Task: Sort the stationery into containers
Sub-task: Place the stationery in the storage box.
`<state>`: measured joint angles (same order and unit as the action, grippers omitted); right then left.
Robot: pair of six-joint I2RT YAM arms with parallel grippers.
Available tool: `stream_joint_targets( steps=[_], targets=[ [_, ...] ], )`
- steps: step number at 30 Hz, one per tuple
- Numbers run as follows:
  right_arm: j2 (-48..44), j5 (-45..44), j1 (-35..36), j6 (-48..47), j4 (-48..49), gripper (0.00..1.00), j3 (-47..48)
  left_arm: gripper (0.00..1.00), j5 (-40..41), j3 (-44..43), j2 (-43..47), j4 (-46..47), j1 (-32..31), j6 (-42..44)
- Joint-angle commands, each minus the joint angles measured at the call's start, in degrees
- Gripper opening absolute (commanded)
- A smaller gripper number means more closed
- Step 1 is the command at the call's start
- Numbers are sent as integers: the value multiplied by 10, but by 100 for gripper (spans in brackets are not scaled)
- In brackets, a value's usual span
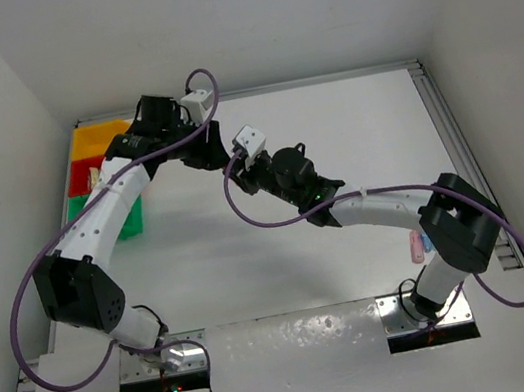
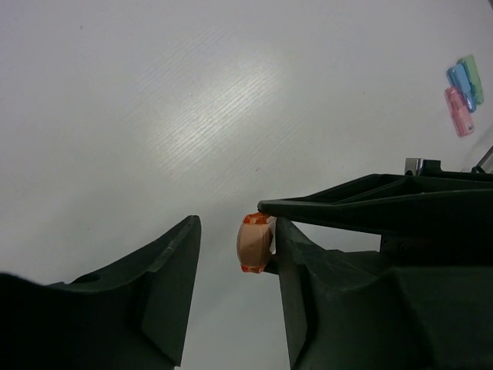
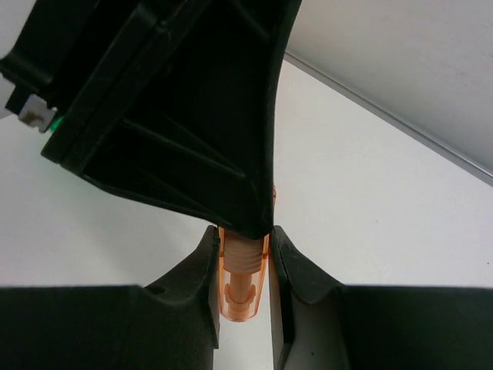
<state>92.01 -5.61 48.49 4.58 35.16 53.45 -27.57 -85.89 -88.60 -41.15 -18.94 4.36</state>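
Near mid-worktop, the right gripper (image 3: 245, 248) clamps the tape roll (image 3: 242, 287) inside the closing left gripper (image 2: 235, 231), likely handing it toward the far-left-corner bins (image 1: 93, 140)

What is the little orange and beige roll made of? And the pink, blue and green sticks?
The tape roll looks like see-through orange plastic around a dull beige middle, probably moulded plastic: you can see the beige right through the shell. The sticks look like smooth pastel plastic with a slight shine, but they are too small to be sure.
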Motion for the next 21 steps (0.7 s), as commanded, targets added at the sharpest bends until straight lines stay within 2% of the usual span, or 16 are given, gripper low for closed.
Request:
stream_joint_targets(
  steps=[1, 5, 7, 8, 11, 12, 13, 14, 17, 20, 21],
  targets=[
    [-9, -3, 3, 3, 43, 0, 20, 40, -10, 9, 5, 9, -6, -1],
    [-8, -12, 1, 3, 44, 0, 20, 33, -19, 2, 5, -5, -6, 10],
    [-7, -7, 1, 4, 47, 0, 21, 17, -22, 0, 5, -3, -5, 7],
    [-5, -5, 1, 8, 45, 0, 22, 2, -22, 0, 4, 2, -6, 3],
    [-2, 1, 2, 13, 40, 0, 24, 0, -21, 0, 2, 8, -2, -8],
    [-1, 0, -1, 14, 33, 7, 25, 0, -18, -1, 1, 10, 1, -8],
    [-1, 1, 0, 16, 32, 20, 24, 0, -13, -1, 1, 12, 4, -9],
    [0, 1, -1, 20, 29, 51, 24, 0, -1, -2, 0, 19, 8, -15],
    [-5, -19, -8, 38, 26, 83, 10, 0, 53, -11, -10, 44, 66, -25],
    [-22, -34, -18, 57, 28, 86, -18, 0, 69, -45, -41, 71, 134, -33],
    [-28, -35, -19, 58, 28, 86, -26, 0, 62, -72, -52, 79, 186, -34]
  ],
)
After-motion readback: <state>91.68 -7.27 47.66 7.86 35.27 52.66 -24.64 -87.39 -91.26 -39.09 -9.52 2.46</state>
